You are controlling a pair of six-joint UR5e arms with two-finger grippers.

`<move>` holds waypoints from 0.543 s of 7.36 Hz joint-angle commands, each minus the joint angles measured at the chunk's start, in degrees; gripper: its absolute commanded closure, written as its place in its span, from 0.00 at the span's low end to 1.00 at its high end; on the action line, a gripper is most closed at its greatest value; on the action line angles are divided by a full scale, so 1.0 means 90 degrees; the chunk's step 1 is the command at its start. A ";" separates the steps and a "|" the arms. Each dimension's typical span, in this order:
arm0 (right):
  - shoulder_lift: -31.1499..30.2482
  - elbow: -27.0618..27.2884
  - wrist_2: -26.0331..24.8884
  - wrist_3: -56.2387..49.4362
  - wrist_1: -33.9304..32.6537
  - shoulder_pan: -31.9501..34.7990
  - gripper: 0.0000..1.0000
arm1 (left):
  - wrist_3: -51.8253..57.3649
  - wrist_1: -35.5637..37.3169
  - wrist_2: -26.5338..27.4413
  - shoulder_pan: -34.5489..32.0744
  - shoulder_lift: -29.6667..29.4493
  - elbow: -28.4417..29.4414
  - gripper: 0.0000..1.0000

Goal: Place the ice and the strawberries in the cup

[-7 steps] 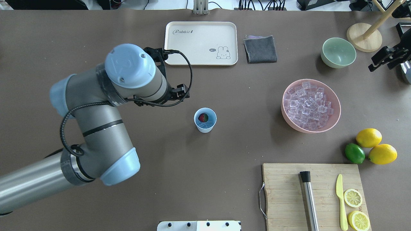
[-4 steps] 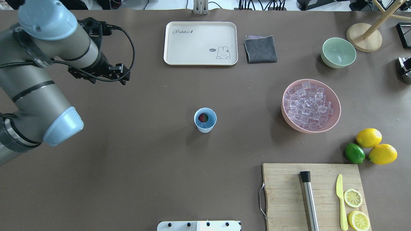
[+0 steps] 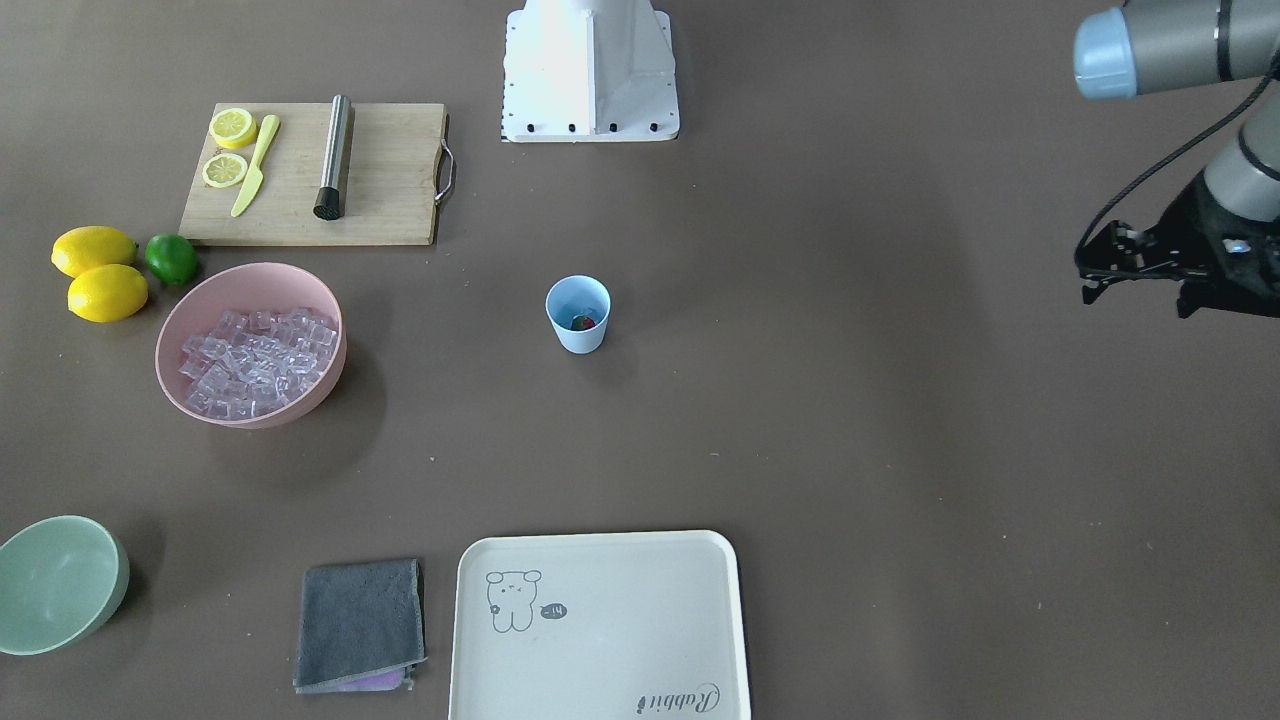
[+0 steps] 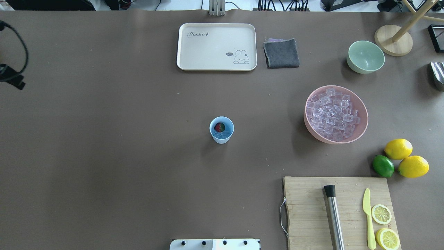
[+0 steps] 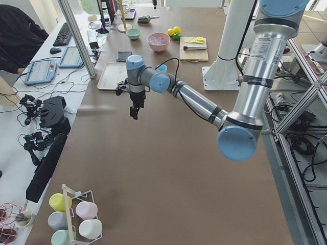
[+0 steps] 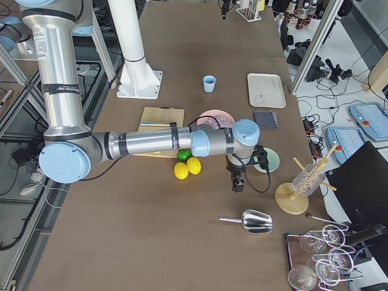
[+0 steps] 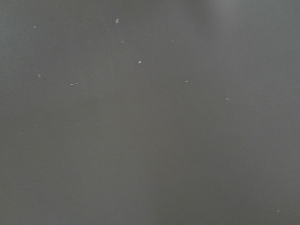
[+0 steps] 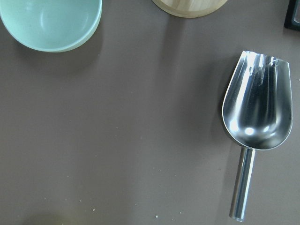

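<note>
The light blue cup (image 4: 222, 139) stands upright mid-table, also in the front view (image 3: 578, 337). The red strawberry (image 4: 219, 127) lies inside it on something glassy and bluish. The ice (image 4: 333, 114) fills the pink bowl (image 4: 364, 122) to the right. My left gripper (image 3: 1095, 280) hangs over bare table far left of the cup, pointing down in the left side view (image 5: 134, 111); it is open. My right gripper (image 6: 238, 183) shows only in the right side view, above the table by the scoop; it is open.
A metal scoop (image 8: 257, 117) lies beside the pale green bowl (image 4: 365, 57). A cream tray (image 4: 216, 47) and grey cloth (image 4: 281, 53) sit at the far edge. A cutting board (image 4: 305, 211) holds a muddler, knife and lemon slices; two lemons and a lime (image 4: 383, 166) lie nearby.
My left arm has swung from beside the cup to the table's far left edge, almost out of the overhead view. The right gripper has left the overhead view. The cup has not moved.
</note>
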 commanded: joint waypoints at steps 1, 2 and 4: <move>-0.0063 -0.0072 -0.0025 -0.0089 0.0011 0.0100 0.00 | 0.0844 -0.0347 -0.0365 -0.0867 0.1004 0.0114 0.03; -0.0160 -0.0063 -0.0035 -0.0263 0.0021 0.0178 0.00 | 0.0504 -0.0319 -0.0278 -0.0868 0.1025 0.0260 0.03; -0.0122 -0.0063 -0.0054 -0.0411 0.0021 0.0198 0.00 | 0.0481 -0.0358 -0.0307 -0.1421 0.1035 0.0738 0.03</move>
